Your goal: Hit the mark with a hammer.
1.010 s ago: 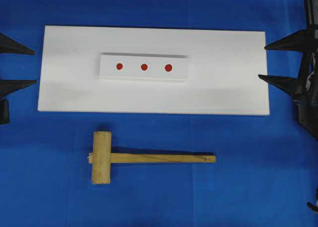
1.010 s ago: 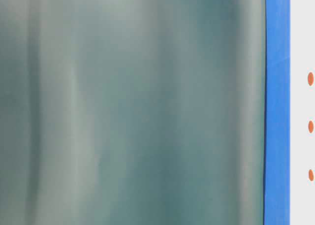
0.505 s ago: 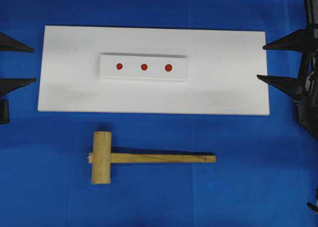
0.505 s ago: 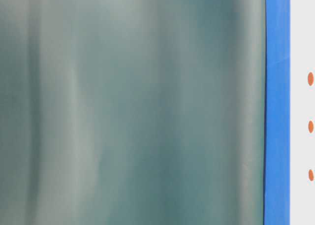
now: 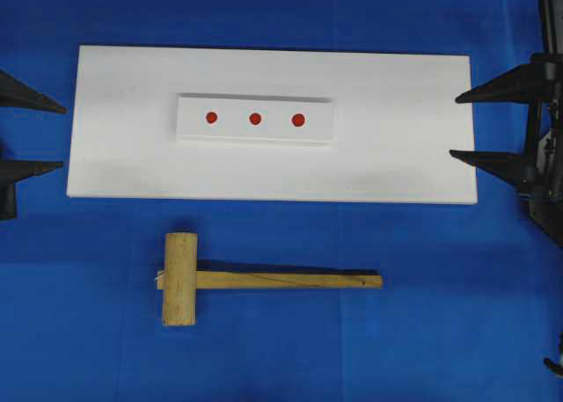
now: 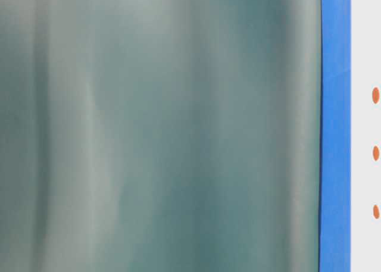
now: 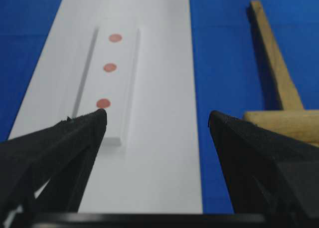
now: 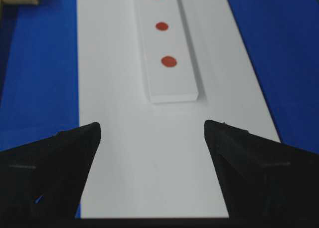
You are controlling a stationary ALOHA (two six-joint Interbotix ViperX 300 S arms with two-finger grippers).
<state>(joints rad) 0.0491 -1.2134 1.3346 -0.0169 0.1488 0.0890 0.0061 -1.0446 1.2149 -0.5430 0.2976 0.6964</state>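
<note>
Two grippers, both mine, both spread wide and holding nothing. Nearest in the overhead view lies the hammer (image 5: 189, 279), flat on the blue table cover (image 5: 422, 332), untouched by either arm. Its thick cylindrical head (image 5: 179, 279) is at the left, its axis running near-to-far; the thin flat-sided handle (image 5: 290, 280) points right. Just beyond it, apart from it, lies a white board (image 5: 396, 138) with its long side left-to-right. On the middle of the board sits a raised white strip (image 5: 189, 129) bearing three red marks in a row: left mark (image 5: 211, 118), middle mark (image 5: 255, 119), right mark (image 5: 298, 120). My left gripper (image 5: 35, 136) is at the left edge of the overhead view, level with the board's left end, fingertips aimed inward, jaws parted, tips just short of the board edge. My right gripper (image 5: 475, 125) is at the right edge, its two tips at or just over the board's right end; whether they touch it I cannot tell. Left wrist view: the strip with its marks runs away between my fingers, hammer at right. Right wrist view: the board and strip run away from me, marks in line; a bit of the hammer head shows at far upper left. Table-level view is mostly a blurred grey-green surface; only a blue band and three marks show at its right edge.
</note>
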